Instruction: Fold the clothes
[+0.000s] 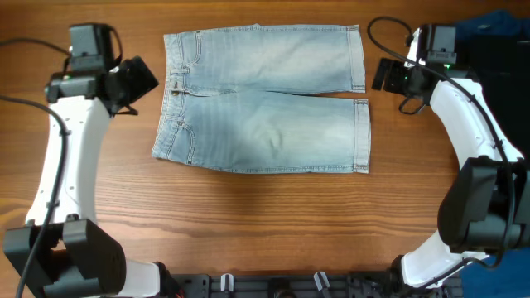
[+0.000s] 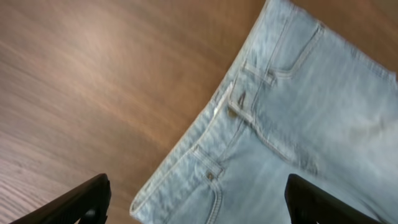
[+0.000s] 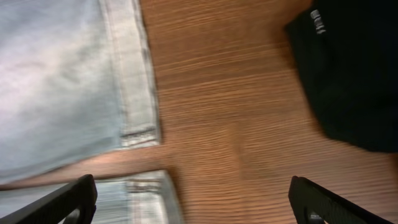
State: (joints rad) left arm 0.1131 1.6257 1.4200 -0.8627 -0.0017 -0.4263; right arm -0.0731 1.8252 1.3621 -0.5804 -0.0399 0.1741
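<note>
Hard to make out from overhead: the fingertips of the left gripper (image 1: 132, 80), only a dark block at the upper left of the frame. In the left wrist view, only the tips of its two fingers (image 2: 81, 200) visible, cut off by the lower edge; picture slightly blurred. Shorts (image 1: 265, 99) cut off there by the right and lower edges. At the far right of the overhead frame, a black garment (image 1: 497, 58) cut by the edge, with some dark blue cloth (image 1: 503, 18) above it; shapes not clear.

Shorts flat on the table (image 1: 265, 223), in the centre of the overhead frame, between the two grippers: waistband at the left, both hemmed leg ends at the right. Left gripper just left of the waistband, apart from it. Right gripper (image 1: 389, 76) just right of the upper leg end, apart from it as well.

Left jaws spread wide, nothing held. Right jaws spread wide too, fingers (image 3: 65, 202) at the lower corners of the right wrist view, only wood and a hem corner seen beneath; nothing held.
</note>
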